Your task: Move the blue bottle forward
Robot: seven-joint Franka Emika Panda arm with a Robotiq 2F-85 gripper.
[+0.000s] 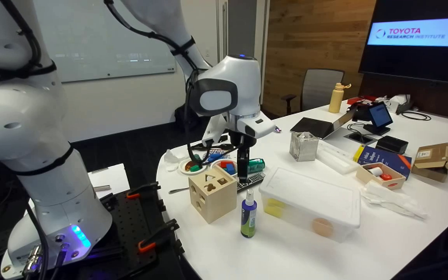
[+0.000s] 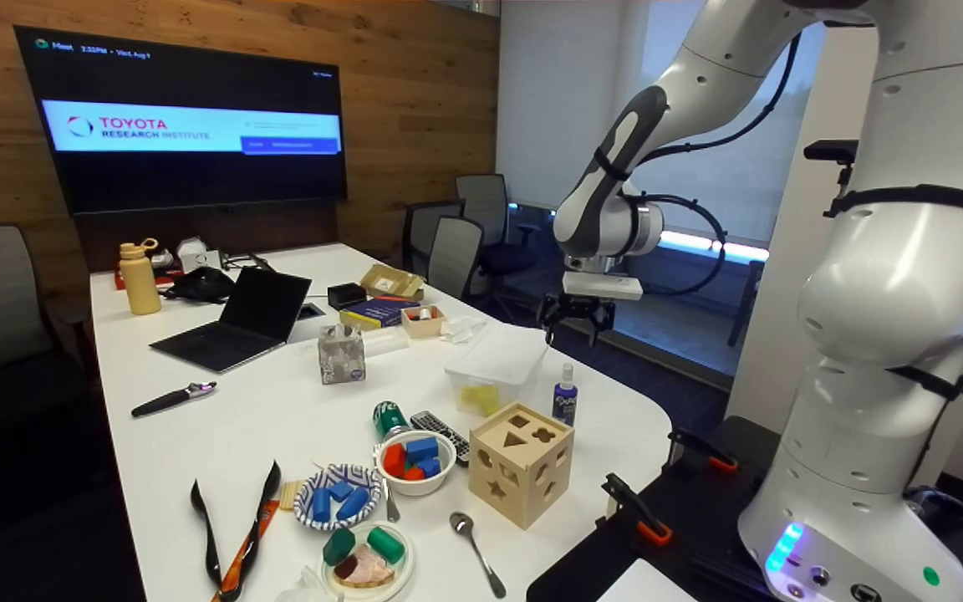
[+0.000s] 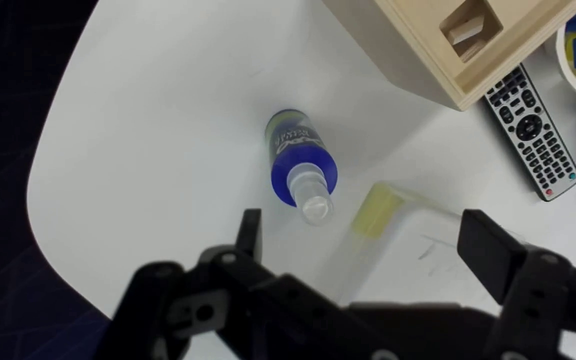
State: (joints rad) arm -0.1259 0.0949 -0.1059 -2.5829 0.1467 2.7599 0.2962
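Observation:
The blue bottle stands upright on the white table. It has a blue-purple body with a green lower label and a clear spray cap. It also shows in an exterior view, partly behind the wooden shape box, and in the wrist view, seen from above. My gripper hangs above the table, higher than the bottle, and points down. It is open and empty, with its fingers wide apart in the wrist view. There the bottle's cap lies just ahead of the fingertips, nearer the left finger. Nothing touches the bottle.
The wooden shape box stands beside the bottle. A lidded clear plastic bin stands on its other side, partly under my gripper. A remote, a green can and a bowl of blocks lie beyond. The table edge curves near the bottle.

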